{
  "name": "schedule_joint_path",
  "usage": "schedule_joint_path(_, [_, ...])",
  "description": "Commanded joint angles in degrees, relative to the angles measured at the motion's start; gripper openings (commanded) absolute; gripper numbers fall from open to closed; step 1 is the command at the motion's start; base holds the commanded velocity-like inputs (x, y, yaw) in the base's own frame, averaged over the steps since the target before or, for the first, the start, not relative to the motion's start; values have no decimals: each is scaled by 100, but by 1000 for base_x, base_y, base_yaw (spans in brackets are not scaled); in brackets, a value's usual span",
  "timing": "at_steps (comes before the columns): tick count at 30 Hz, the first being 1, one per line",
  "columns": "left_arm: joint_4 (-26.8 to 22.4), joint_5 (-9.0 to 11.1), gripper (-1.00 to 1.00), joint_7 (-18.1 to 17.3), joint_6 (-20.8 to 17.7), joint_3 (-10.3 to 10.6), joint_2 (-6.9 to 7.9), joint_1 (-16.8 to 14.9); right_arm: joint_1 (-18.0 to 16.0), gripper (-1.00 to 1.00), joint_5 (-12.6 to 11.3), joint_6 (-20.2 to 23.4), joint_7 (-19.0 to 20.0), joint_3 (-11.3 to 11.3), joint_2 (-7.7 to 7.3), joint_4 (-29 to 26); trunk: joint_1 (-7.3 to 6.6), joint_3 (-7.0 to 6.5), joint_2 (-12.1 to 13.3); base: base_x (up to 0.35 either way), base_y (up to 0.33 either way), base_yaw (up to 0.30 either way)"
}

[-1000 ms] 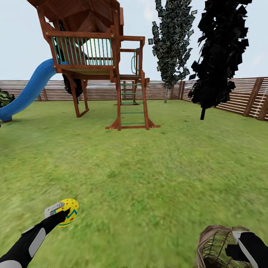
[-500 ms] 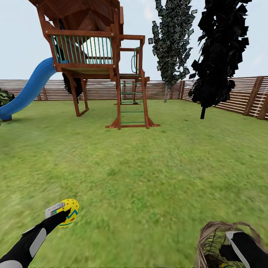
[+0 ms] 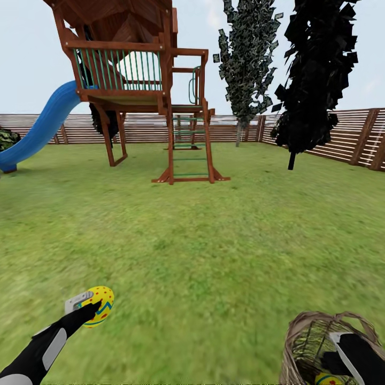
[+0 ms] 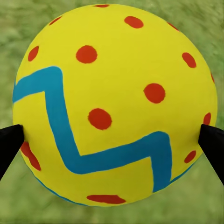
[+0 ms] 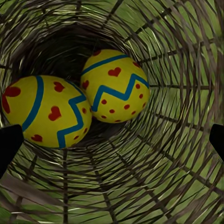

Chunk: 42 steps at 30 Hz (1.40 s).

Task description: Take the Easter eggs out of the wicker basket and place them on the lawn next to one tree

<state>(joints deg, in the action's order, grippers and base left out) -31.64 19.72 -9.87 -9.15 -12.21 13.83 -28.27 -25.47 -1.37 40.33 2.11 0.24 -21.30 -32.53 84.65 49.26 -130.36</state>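
Observation:
My left gripper (image 3: 91,307) is shut on one yellow Easter egg (image 3: 98,311) with a blue zigzag and red spots, held low over the lawn (image 3: 214,251) at the lower left. In the left wrist view the egg (image 4: 114,105) sits between both black fingertips (image 4: 9,144). The wicker basket (image 3: 305,342) stands at the lower right. My right gripper (image 3: 350,359) reaches into its mouth, open. In the right wrist view two eggs (image 5: 44,112) (image 5: 116,86) lie touching at the bottom of the woven basket (image 5: 177,182), beyond the spread fingertips (image 5: 8,142). The broad-canopied tree is out of view.
A wooden play tower (image 3: 133,80) with a blue slide (image 3: 37,133) and a ladder stands ahead. A narrow dark columnar tree (image 3: 246,59) and an almost black tree (image 3: 315,80) rise at the back right, before the slatted fence (image 3: 347,139). Grass stretches between.
The whole view has tilted slightly down, so more of the basket and an egg inside it show at the bottom right. The left gripper still holds its egg in the same place.

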Motion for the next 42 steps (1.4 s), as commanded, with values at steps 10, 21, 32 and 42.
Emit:
schedule_joint_path(10, [18, 24, -100, -50, -52, -19, -142, -3, -2, 100, -108, 79, 53, -4, -386, 1, 219, 186, -405, 0, 0, 0])
schedule_joint_path(21, [14, 32, -100, -55, -41, -27, -140, -3, -2, 100, -144, 74, 45, 37, -331, 1, 395, 330, -726, 0, 0, 0])
schedule_joint_path(32, [141, 24, -100, -85, 291, -19, -134, 6, -2, 100, -144, 71, 44, 34, -331, 1, 395, 330, -726, 244, -70, 0])
schedule_joint_path(42, [141, 54, -100, -76, 258, -19, -150, 6, -2, 100, -144, 71, 44, 54, -314, -1, 483, 401, -886, 97, -31, 0])
